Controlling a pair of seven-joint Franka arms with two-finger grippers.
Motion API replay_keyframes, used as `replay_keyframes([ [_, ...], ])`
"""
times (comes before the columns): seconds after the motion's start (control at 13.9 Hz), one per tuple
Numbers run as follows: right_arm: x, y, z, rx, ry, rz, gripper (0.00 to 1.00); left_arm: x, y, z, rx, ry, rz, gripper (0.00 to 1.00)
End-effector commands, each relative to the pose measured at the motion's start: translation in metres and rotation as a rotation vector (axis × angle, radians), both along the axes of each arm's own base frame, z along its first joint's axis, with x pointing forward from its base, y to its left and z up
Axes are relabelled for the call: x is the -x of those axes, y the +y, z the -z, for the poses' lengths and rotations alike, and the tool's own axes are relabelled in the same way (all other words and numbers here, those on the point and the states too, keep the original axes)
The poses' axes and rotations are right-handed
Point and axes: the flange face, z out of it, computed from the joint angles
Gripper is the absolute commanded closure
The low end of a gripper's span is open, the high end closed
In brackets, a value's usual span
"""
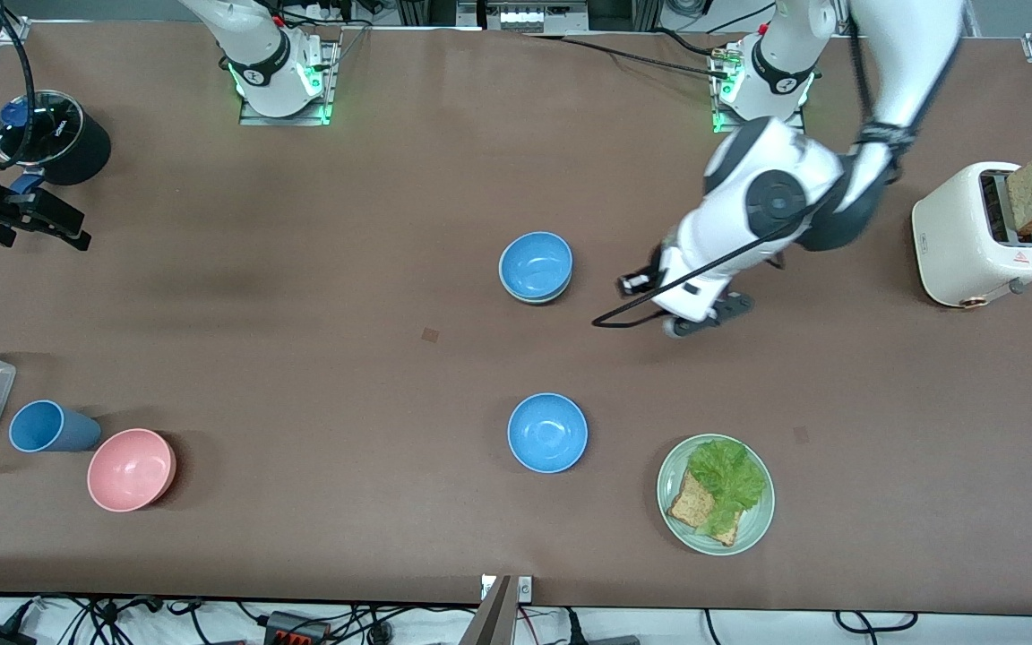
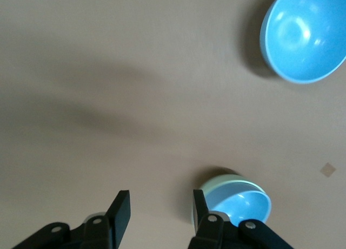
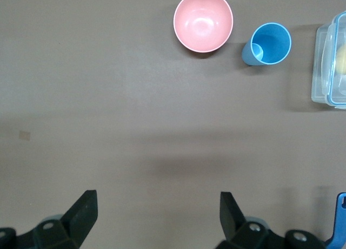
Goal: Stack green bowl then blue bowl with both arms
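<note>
The blue bowl [image 1: 536, 265] sits inside the green bowl [image 2: 219, 185], just beside the left gripper [image 2: 161, 211] with fingers open, while the right gripper [image 3: 157, 214] waits open over the surface [image 1: 301, 269]; these bowls look light, hard and slippery, best held by the rim.

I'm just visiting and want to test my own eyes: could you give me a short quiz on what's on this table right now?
1. True or false: a blue bowl already sits inside the green bowl.
2. Which is nearer the front camera, the second blue bowl or the stack?
3. Fill in: the left gripper, beside the stack, holds ____; the right gripper waits near the black pot.

Key:
1. True.
2. The second blue bowl.
3. Nothing; its fingers are open.
</note>
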Motion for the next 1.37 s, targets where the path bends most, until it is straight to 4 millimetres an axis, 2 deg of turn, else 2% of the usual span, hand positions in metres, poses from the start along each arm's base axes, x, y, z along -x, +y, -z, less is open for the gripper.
replay_keyframes([
  [0.0, 0.002, -0.001, -0.004, 0.008, -0.01, -0.017, 0.0, -0.038, 0.053, -0.039, -0.001, -0.035, 0.145, 0.4],
  [0.14, 0.004, 0.001, -0.005, 0.009, -0.006, -0.022, 0.0, -0.051, 0.099, -0.07, 0.004, -0.032, 0.241, 0.39],
  [0.22, 0.004, 0.002, -0.007, 0.009, -0.007, -0.024, 0.0, -0.053, 0.125, -0.093, 0.0, -0.002, 0.273, 0.38],
  [0.36, 0.004, -0.004, -0.008, 0.008, -0.01, -0.014, 0.0, -0.05, 0.159, -0.15, 0.001, 0.05, 0.308, 0.22],
  [0.43, 0.003, -0.004, -0.008, 0.008, -0.01, -0.016, 0.0, -0.051, 0.172, -0.157, -0.002, 0.063, 0.294, 0.13],
  [0.5, 0.003, -0.001, -0.008, 0.008, -0.009, -0.023, 0.0, -0.053, 0.183, -0.154, -0.018, 0.067, 0.289, 0.0],
  [0.65, 0.003, 0.001, -0.008, 0.008, -0.01, -0.022, 0.0, -0.051, 0.182, -0.153, -0.028, 0.061, 0.341, 0.0],
  [0.79, 0.002, 0.0, -0.008, 0.006, -0.011, -0.017, 0.0, -0.035, 0.177, -0.15, -0.094, 0.037, 0.359, 0.0],
  [0.86, 0.003, 0.0, -0.007, 0.006, -0.008, -0.017, 0.0, -0.025, 0.182, -0.145, -0.141, 0.009, 0.339, 0.0],
  [0.93, 0.003, 0.001, -0.008, 0.006, -0.009, -0.017, 0.0, -0.019, 0.198, -0.146, -0.181, -0.032, 0.307, 0.0],
  [1.08, 0.003, 0.001, -0.008, 0.003, -0.009, -0.011, 0.0, -0.011, 0.214, -0.135, -0.223, -0.068, 0.317, 0.0],
  [1.29, 0.002, 0.002, -0.008, 0.003, -0.011, -0.011, 0.0, -0.01, 0.231, -0.128, -0.238, -0.048, 0.389, 0.0],
])
